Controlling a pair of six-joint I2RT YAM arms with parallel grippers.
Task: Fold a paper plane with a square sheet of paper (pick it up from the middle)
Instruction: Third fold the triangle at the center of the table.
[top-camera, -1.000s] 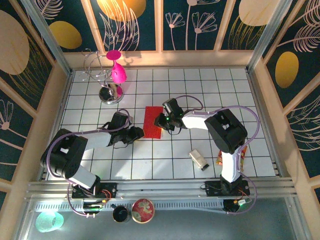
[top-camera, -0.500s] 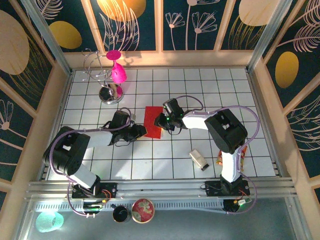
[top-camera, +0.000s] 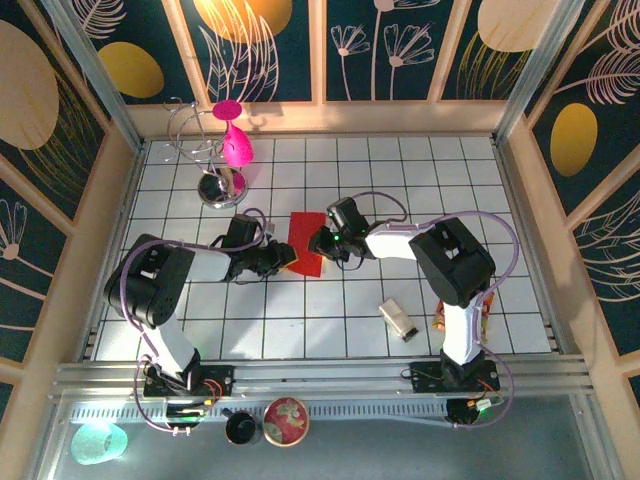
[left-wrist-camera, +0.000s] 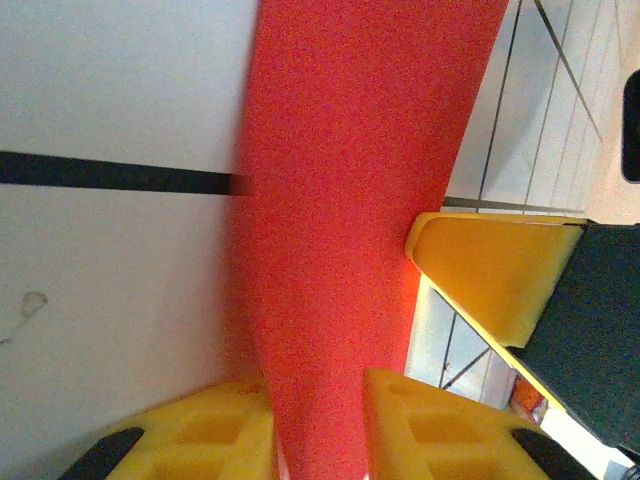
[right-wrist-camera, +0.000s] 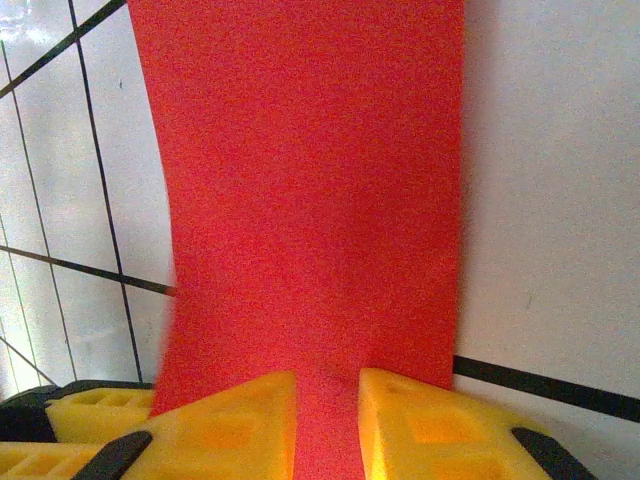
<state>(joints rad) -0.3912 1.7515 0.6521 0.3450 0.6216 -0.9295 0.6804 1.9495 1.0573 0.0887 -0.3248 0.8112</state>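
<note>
- Square sheet of thin bright red paper (top-camera: 305, 232) lies mid-scene on the white tiled table (top-camera: 420, 180).
- Left gripper (top-camera: 284, 258) and right gripper (top-camera: 318, 243) are at its opposite edges, jaws part open.
- Danger: pulling apart could tear it, and an uneven tug would skew the crease.

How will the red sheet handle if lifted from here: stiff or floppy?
Probably floppy: the red sheet bows along its edge in the right wrist view. Likely very light and thin, so a push from the left gripper or the right gripper may buckle or slide it on the tiles. Its matte surface should grip the yellow pads fairly well.
</note>
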